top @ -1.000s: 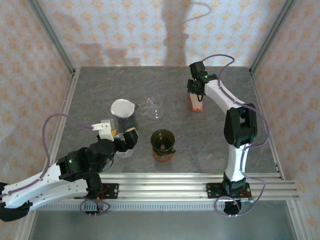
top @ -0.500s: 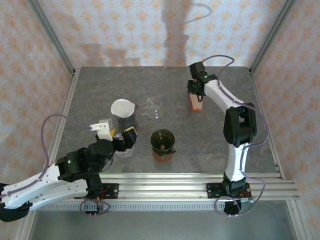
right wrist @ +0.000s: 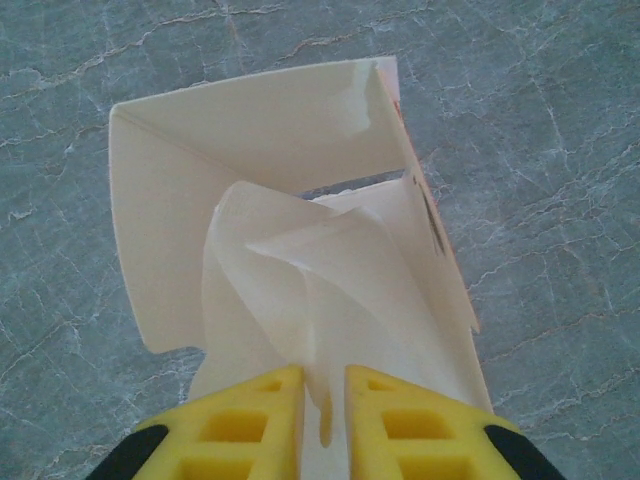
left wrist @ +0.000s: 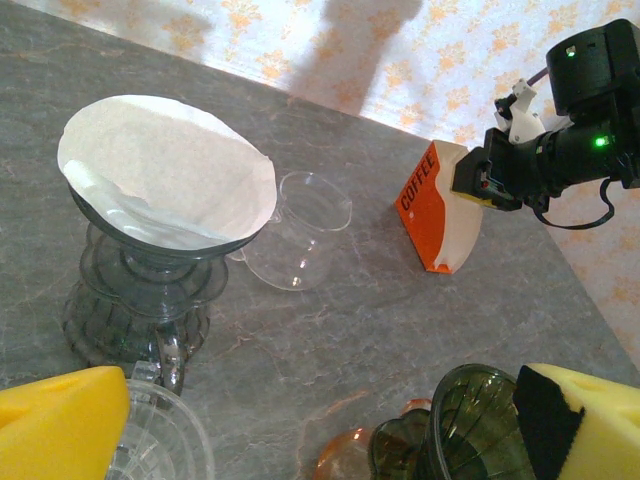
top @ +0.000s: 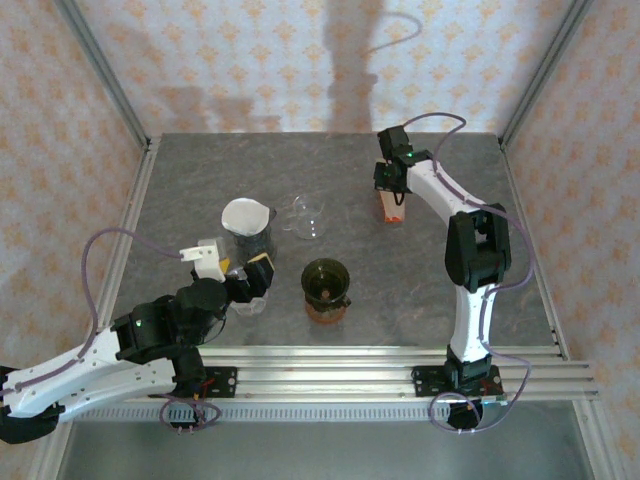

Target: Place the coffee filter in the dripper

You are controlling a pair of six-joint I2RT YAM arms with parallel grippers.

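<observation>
Right hand (right wrist: 323, 388) points down, part open around a coffee filter (right wrist: 300, 295) in the box (right wrist: 170, 180).

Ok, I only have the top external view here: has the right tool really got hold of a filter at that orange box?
Observer: Not yet. In the right wrist view the right tool is still part open around a white filter that sticks out of the open box.
Operator: Is the filter clear of the box?
Observer: Not by that view: its far end looks tucked inside the opening.
Operator: And the white disc on the grey dripper?
Observer: The left wrist view shows it is a paper cone lining the grey dripper.
</observation>
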